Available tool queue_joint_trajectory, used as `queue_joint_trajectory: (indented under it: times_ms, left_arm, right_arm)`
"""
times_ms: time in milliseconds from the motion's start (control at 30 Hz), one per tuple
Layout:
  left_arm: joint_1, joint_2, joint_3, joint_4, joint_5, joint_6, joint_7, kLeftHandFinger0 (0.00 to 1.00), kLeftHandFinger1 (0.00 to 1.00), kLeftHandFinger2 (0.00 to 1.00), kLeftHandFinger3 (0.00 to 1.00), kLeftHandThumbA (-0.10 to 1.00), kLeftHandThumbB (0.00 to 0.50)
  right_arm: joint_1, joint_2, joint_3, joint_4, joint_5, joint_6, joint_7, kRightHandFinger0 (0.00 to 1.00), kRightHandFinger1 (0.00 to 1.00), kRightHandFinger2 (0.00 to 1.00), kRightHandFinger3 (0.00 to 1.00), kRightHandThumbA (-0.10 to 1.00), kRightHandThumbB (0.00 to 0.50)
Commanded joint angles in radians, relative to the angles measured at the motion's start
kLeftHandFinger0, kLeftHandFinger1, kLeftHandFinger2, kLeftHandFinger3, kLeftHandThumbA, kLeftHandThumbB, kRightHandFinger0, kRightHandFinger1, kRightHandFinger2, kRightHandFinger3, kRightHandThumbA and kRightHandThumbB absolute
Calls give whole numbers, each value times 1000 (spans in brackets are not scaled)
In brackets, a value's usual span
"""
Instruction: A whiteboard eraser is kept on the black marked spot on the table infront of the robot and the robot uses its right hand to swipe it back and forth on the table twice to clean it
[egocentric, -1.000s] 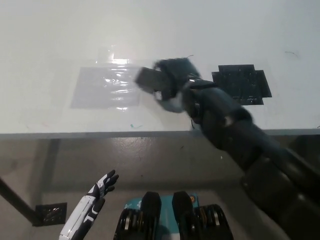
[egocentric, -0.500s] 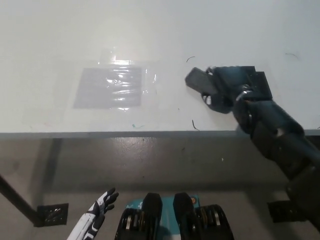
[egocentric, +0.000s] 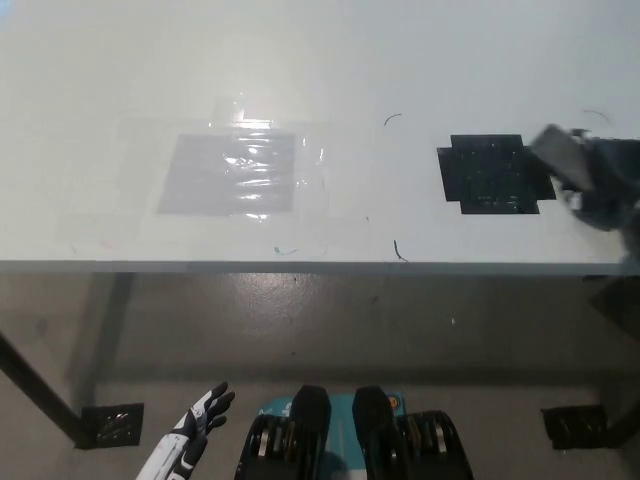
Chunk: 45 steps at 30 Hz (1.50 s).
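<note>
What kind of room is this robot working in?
Probably a lab or workshop test area: a plain white table with a black taped square and a clear plastic sheet, over a bare concrete floor.

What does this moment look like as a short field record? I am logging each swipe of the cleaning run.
right hand: black, blurred, at the table's far right edge, shut on the eraser
eraser: grey, held over the table, just right of the black marked spot
black marked spot: uncovered
clear film patch: glossy, left of centre on the table
table: white, a few small dark marks
left hand: white, resting below the table edge, fingers apart
</note>
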Motion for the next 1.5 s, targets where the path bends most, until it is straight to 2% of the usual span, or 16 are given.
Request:
queue_joint_trajectory:
  times_ms: [0, 67, 133, 267, 300, 433, 567, 667, 733, 833, 900, 1000, 1067, 1100, 1267, 1467]
  left_arm:
    - [-4, 3, 6, -19, -13, -39, -4, 1000, 1000, 1000, 1000, 1000, 377]
    - [-6, 6, 8, -22, -13, -39, -4, 1000, 1000, 1000, 1000, 1000, 377]
    - [-9, 6, 10, -20, -12, -39, -2, 1000, 1000, 1000, 1000, 1000, 381]
    - [-13, 7, 10, -16, -9, -39, -1, 1000, 1000, 1000, 1000, 1000, 377]
    - [-14, 4, 9, -13, -10, -39, -1, 1000, 1000, 1000, 1000, 1000, 383]
    - [-14, -2, 5, -12, -13, -39, -2, 1000, 1000, 1000, 1000, 1000, 383]
    - [-25, -1, 8, -9, -12, -39, -1, 1000, 1000, 1000, 1000, 1000, 382]
    - [-30, -1, 8, -8, -7, -39, -1, 1000, 1000, 1000, 1000, 1000, 387]
    - [-29, -1, 7, -12, -8, -39, -3, 1000, 1000, 1000, 1000, 1000, 387]
    - [-25, 2, 5, -15, -12, -39, -8, 1000, 1000, 1000, 1000, 1000, 384]
    - [-23, 1, 5, -16, -8, -39, -4, 1000, 1000, 1000, 1000, 1000, 389]
    - [-22, 1, 2, -15, -8, -39, -8, 1000, 1000, 1000, 1000, 1000, 385]
    - [-24, 0, 0, -14, -8, -39, -9, 1000, 1000, 1000, 1000, 1000, 386]
    - [-24, 0, 0, -14, -8, -39, -10, 1000, 1000, 1000, 1000, 1000, 389]
    - [-28, 5, 0, -21, -10, -39, -12, 1000, 1000, 1000, 1000, 1000, 381]
    - [-31, 13, 6, -28, -17, -33, -17, 1000, 1000, 1000, 1000, 1000, 385]
  right_arm:
    - [51, -170, -33, 45, 14, 47, 111, 449, 614, 711, 801, 331, 181]
    - [58, -199, -44, 33, 14, 49, 104, 443, 567, 674, 825, 303, 193]
    - [62, -223, -56, 21, 14, 54, 112, 752, 864, 917, 967, 304, 190]
    - [76, -238, -76, -7, 13, 56, 107, 545, 666, 731, 833, 315, 208]
    - [79, -236, -80, -22, 12, 63, 114, 725, 816, 807, 849, 328, 215]
    - [64, -194, -87, -15, 2, 84, 129, 258, 421, 549, 723, 310, 207]
    - [39, -160, -84, -4, -4, 76, 135, 360, 498, 577, 737, 335, 210]
    - [12, -119, -76, 18, -12, 64, 118, 195, 299, 375, 550, 349, 234]
    - [-11, -67, -60, 7, -27, 58, 106, 266, 374, 459, 715, 371, 224]
    - [-27, -12, -47, -30, -39, 61, 112, 194, 312, 407, 658, 426, 226]
    - [-39, 26, -29, -76, -55, 60, 118, 422, 548, 669, 939, 426, 217]
    - [-67, 95, -10, -110, -65, 86, 144, 195, 293, 449, 795, 459, 218]
    - [-90, 147, -1, -108, -67, 66, 138, 3, 66, 209, 407, 415, 223]
    - [-91, 153, 0, -110, -67, 61, 136, 1, 89, 234, 414, 518, 259]
    - [-117, 231, 13, -92, -75, 65, 120, 0, 4, 66, 183, 406, 252]
    - [-112, 237, 12, -72, -70, 51, 114, 74, 110, 150, 249, 369, 247]
